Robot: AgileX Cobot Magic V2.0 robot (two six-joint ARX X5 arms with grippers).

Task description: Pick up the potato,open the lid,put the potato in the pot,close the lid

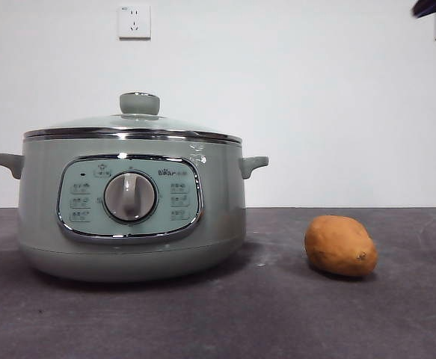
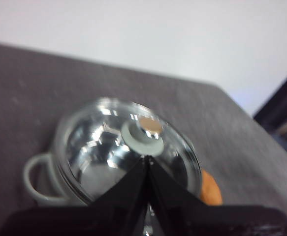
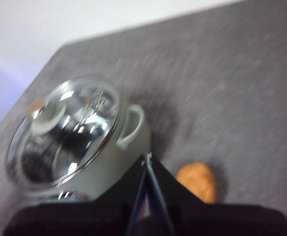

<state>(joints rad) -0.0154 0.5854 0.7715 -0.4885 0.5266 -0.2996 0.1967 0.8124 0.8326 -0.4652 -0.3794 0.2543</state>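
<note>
The sage-green pot (image 1: 131, 206) stands on the dark table at the left, with the glass lid (image 1: 131, 123) shut on it and its green knob (image 1: 139, 103) on top. The orange-brown potato (image 1: 340, 245) lies on the table to the pot's right, apart from it. My left gripper (image 2: 147, 158) is shut and empty, high above the pot, looking down on the lid (image 2: 126, 147) and the potato (image 2: 210, 189). My right gripper (image 3: 147, 156) is shut and empty, high above, to the right of the potato (image 3: 197, 181). One arm shows only as a black tip (image 1: 433, 7).
The dark grey table (image 1: 277, 314) runs back to a white wall. Two white wall sockets (image 1: 134, 22) hang on the wall, one above the pot and one at the top right corner.
</note>
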